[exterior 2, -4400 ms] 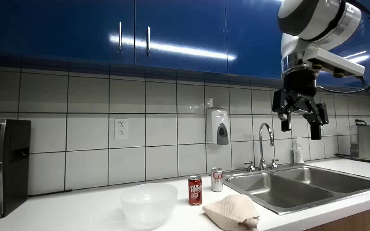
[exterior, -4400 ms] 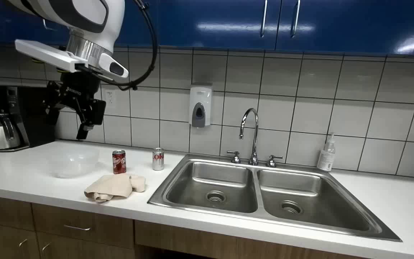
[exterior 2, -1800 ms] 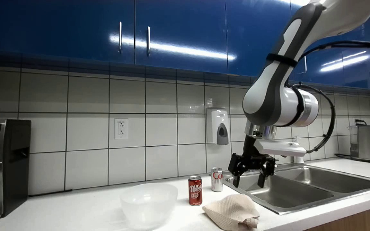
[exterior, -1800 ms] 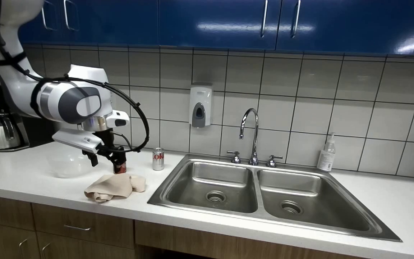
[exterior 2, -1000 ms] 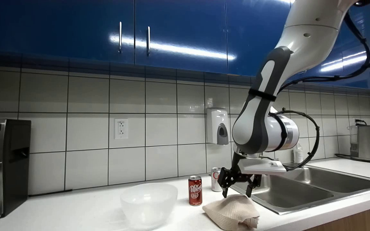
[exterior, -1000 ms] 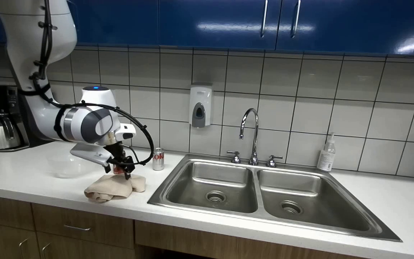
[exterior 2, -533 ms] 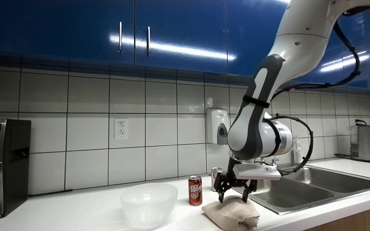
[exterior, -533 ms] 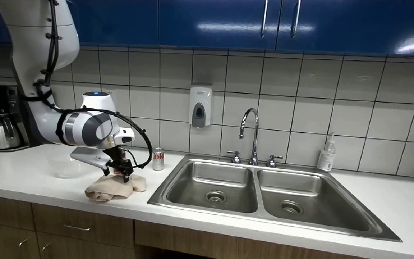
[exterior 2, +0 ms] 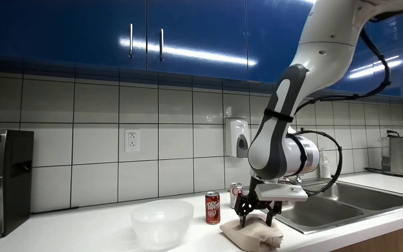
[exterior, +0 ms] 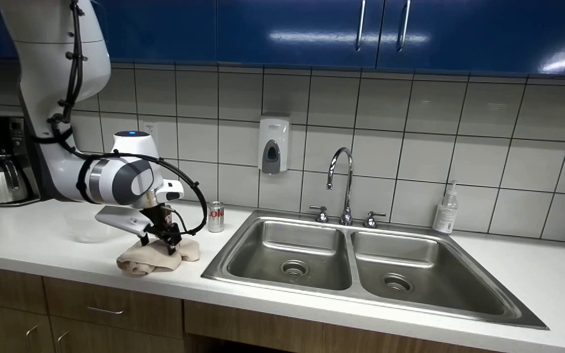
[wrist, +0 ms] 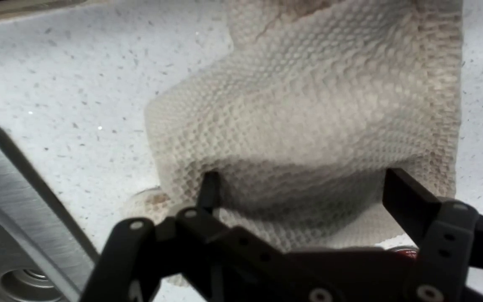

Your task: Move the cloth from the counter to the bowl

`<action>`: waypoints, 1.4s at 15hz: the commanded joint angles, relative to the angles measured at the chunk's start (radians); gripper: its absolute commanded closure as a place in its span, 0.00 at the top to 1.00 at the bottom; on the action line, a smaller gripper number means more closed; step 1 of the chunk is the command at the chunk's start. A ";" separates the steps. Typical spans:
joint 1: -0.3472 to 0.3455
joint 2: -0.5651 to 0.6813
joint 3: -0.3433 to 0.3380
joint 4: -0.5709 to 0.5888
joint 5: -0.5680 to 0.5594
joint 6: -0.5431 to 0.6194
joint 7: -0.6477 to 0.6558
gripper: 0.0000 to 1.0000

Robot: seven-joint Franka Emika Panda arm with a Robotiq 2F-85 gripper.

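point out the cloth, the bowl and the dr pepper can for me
Cloth (wrist: 308, 121): in the wrist view, on its upper surface.
Bowl (exterior 2: 162, 229): in an exterior view, on its outer wall.
Dr Pepper can (exterior 2: 212, 208): in an exterior view, on its printed side.

A beige, waffle-textured cloth (wrist: 308, 121) lies loosely folded and rumpled on the speckled white surface (wrist: 99, 75), its middle raised in a soft hump, close to the front edge. The frosted, translucent bowl (exterior 2: 162, 227) stands upright on the same surface, near the cloth but apart from it, its rim wide and round.
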 commanded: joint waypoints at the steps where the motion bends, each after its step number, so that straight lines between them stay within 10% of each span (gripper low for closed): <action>1: -0.013 0.009 0.012 0.010 0.009 0.005 0.014 1.00; 2: -0.017 0.009 0.018 0.009 0.013 0.006 0.011 0.75; 12: -0.030 -0.002 0.030 0.004 0.022 0.005 0.004 0.02; 21: -0.026 -0.071 0.026 -0.016 0.018 -0.002 0.003 0.01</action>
